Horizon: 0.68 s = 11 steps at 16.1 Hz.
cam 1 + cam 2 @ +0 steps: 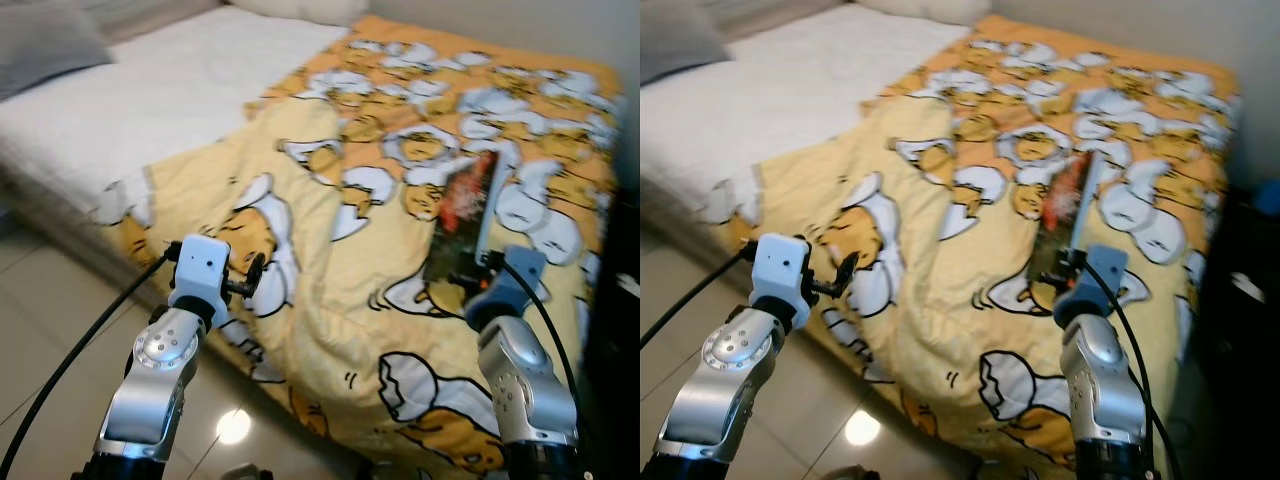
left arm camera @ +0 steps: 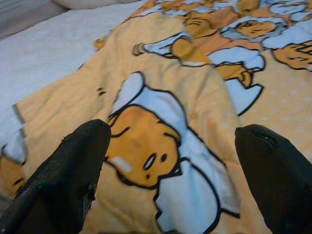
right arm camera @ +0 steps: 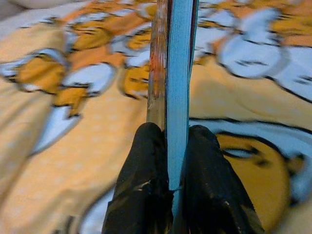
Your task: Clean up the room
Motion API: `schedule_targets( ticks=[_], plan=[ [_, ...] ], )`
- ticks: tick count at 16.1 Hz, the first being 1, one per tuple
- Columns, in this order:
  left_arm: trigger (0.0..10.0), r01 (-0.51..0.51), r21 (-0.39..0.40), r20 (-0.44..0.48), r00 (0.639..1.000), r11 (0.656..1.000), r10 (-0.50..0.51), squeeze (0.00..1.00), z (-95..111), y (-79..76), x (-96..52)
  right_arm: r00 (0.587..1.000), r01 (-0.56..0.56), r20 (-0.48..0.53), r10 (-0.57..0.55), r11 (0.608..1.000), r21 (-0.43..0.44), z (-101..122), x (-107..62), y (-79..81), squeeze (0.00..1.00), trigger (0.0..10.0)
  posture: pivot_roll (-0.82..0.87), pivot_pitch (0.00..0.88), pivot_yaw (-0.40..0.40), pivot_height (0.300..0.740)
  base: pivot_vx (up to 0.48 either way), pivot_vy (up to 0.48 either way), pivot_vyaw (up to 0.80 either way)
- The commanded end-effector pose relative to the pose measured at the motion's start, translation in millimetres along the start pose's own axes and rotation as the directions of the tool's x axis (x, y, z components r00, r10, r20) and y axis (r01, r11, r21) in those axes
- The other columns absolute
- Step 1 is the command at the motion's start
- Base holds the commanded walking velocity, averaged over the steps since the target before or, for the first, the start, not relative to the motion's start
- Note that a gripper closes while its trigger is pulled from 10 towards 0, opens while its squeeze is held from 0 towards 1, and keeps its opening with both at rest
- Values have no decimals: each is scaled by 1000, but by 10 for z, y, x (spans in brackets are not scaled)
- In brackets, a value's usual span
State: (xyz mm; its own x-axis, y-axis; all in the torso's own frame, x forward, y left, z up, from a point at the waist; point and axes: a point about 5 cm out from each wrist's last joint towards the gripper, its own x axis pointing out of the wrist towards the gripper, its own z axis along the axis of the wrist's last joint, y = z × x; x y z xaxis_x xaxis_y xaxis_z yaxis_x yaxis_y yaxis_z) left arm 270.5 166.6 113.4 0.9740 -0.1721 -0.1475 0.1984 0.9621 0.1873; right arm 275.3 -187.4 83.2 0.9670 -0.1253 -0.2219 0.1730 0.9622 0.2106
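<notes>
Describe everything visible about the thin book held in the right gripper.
The thin dark-covered book has red-orange cover art and a pale blue page edge. The right gripper is shut on its near edge, holding it edge-up above the yellow cartoon-print blanket. Whether its far end touches the blanket is unclear.

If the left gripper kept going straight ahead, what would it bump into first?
Most likely the yellow blanket. The left gripper points at it with fingers spread wide, nothing between. How near it is cannot be told.
</notes>
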Motion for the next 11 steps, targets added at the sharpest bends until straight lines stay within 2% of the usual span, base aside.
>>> schedule_targets(
  ticks=[1,2,4,5,6,7,11],
  plan=[
    [10000,-16,0,11,1000,1000,16,0,2,0,-4,1000,-12,21,11,1000,23,48,-27,32,0,10000,-22,0,-6,740,0,0,-788],
    [10000,-19,-21,13,1000,1000,19,0,9,1,-4,999,-44,-10,44,998,42,10,-66,59,0,10000,-46,0,9,740,0,0,-775],
    [10000,-7,-40,-13,1000,999,6,0,-31,-23,28,999,-43,-11,43,999,17,-45,-97,61,0,10000,-59,0,23,740,0,0,-778],
    [10000,-6,-6,-42,999,1000,6,0,-60,-19,13,998,-63,-1,63,997,50,-26,-59,99,0,10000,-42,0,15,740,0,0,-781],
    [10000,-12,-7,-55,998,1000,12,0,-79,-3,0,997,-73,-2,73,996,56,-19,-53,117,0,10000,-39,0,13,740,0,0,-781],
    [10000,-39,48,-47,998,998,41,0,-85,53,14,997,-80,-11,81,995,64,-24,-51,144,0,10000,-46,0,17,740,0,0,-781],
    [10000,-31,12,-5,1000,999,31,0,-23,45,69,997,-70,-10,71,997,26,-21,-16,163,0,10000,-58,0,23,740,0,0,-788]
  ],
)
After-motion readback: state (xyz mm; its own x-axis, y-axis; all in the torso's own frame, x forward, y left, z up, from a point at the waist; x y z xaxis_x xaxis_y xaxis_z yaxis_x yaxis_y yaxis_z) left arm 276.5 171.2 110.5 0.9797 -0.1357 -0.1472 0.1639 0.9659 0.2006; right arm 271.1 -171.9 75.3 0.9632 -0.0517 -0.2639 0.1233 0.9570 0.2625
